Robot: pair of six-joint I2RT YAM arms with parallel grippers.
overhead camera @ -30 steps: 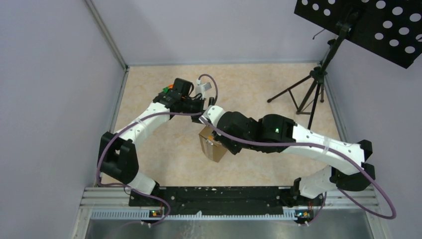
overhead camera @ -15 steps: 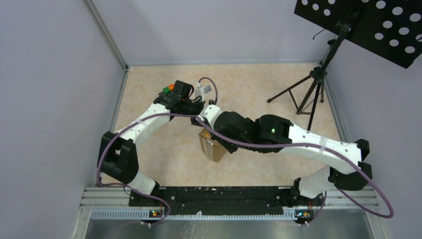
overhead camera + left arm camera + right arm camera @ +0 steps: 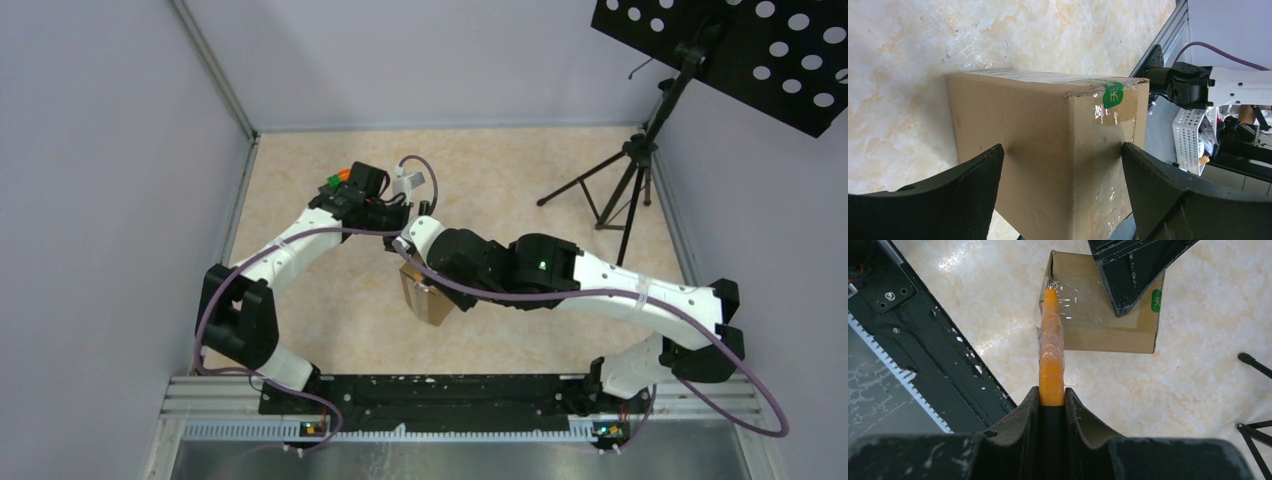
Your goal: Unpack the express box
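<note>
The express box (image 3: 432, 300) is a small brown carton held above the marble-patterned table, mostly under my right arm. In the left wrist view the box (image 3: 1048, 150) shows a taped corner with a green sticker. My left gripper (image 3: 1060, 147) is holding the box, its fingers standing to either side of that corner. My right gripper (image 3: 1052, 390) is shut on an orange cutter (image 3: 1052, 350). The cutter's tip rests at the taped left edge of the box (image 3: 1098, 315). One finger (image 3: 1130, 275) of the left gripper reaches over the box's taped side.
A black tripod stand (image 3: 625, 185) with a perforated black panel (image 3: 760, 50) stands at the back right. A black rail (image 3: 430, 395) runs along the near edge, also in the right wrist view (image 3: 923, 340). Grey walls close the left and back.
My right arm has shifted slightly to the left over the box. The left arm and the box have hardly moved.
</note>
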